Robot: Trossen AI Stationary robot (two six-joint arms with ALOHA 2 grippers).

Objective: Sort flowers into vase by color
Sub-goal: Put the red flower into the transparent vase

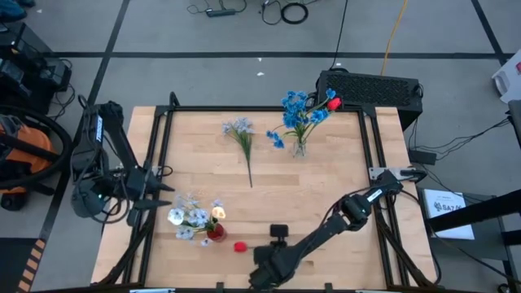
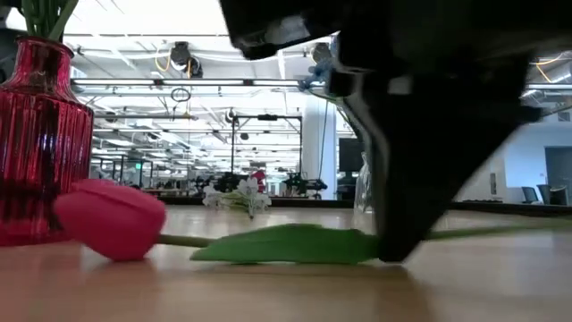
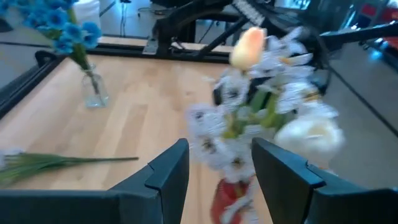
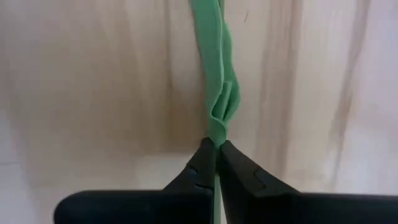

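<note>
pale wooden worktop framed by black rails, standing on a grey floor with cables and a black box just past its far edge. a white box off the right edge carries dark lettering too small to read.

near the far right corner a small clear vase holds bright blue flowers with one red bud at the top. toward the middle of the far edge a pale blue-white flower lies flat, its stem pointing toward the near edge.

close to the near left corner a red ribbed vase holds a bunch of pale blue-white clusters with a yellowish bud and a white bloom.

just beside it on the wood lies a red tulip, its bud nearly touching the vase's foot, its stem and green leaf running along the near edge.

the right gripper is down at the near edge, fingers pressed together and pinching the tulip's green stem or leaf; which of the two is hard to tell from the close wrist view.

the left gripper hovers at the left edge facing the red vase's bunch, fingers spread apart with nothing between them.
</note>
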